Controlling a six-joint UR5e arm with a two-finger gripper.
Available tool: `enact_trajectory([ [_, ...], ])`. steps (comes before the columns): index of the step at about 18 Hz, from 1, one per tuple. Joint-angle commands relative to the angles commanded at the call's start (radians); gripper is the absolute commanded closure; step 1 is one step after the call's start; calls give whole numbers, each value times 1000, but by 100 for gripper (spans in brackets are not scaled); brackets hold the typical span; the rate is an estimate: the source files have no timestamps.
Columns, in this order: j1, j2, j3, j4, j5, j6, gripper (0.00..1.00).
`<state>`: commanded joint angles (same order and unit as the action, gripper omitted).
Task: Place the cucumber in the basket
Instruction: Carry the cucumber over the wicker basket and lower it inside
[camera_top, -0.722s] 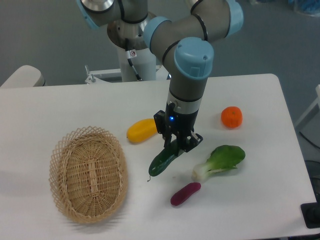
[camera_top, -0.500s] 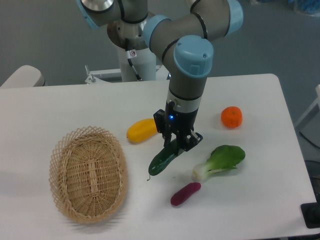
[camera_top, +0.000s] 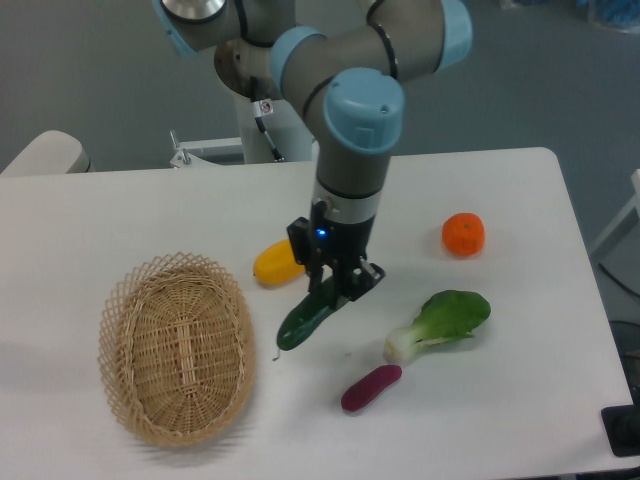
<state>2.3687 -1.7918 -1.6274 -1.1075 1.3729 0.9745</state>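
Note:
The dark green cucumber (camera_top: 304, 319) hangs tilted well above the table, its upper end clamped in my gripper (camera_top: 331, 287), which is shut on it. Its lower end points down-left toward the basket (camera_top: 176, 346), an oval tan wicker basket lying empty at the left of the table. A short gap of table separates the cucumber's tip from the basket's right rim.
A yellow oblong vegetable (camera_top: 275, 262) lies just left of the gripper. A bok choy (camera_top: 442, 323) and a small purple vegetable (camera_top: 370, 387) lie to the right and below. An orange (camera_top: 463, 234) sits at the right. The table's front edge is near the basket.
The arm has carried the cucumber leftward toward the basket. Everything else on the table has stayed put.

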Motion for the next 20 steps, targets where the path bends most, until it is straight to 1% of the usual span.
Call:
enact_trajectory([
  [3,-67,23,-51,5,6,-121,73],
  [6,-135,20,-75,5,8,-342,74],
  [9,-199,-21,-84,6,18,-500,74],
  [11,-224,-53,-78,11,15,-609,74],
  [13,-256,-101,-62,24,18,-695,74],
  [15,-279,-130,-48,28,18,-709,73],
  [17,-286,-144,-48,35,20,-709,74],
  [20,-295,-172,-46,60,23,-705,73],
])
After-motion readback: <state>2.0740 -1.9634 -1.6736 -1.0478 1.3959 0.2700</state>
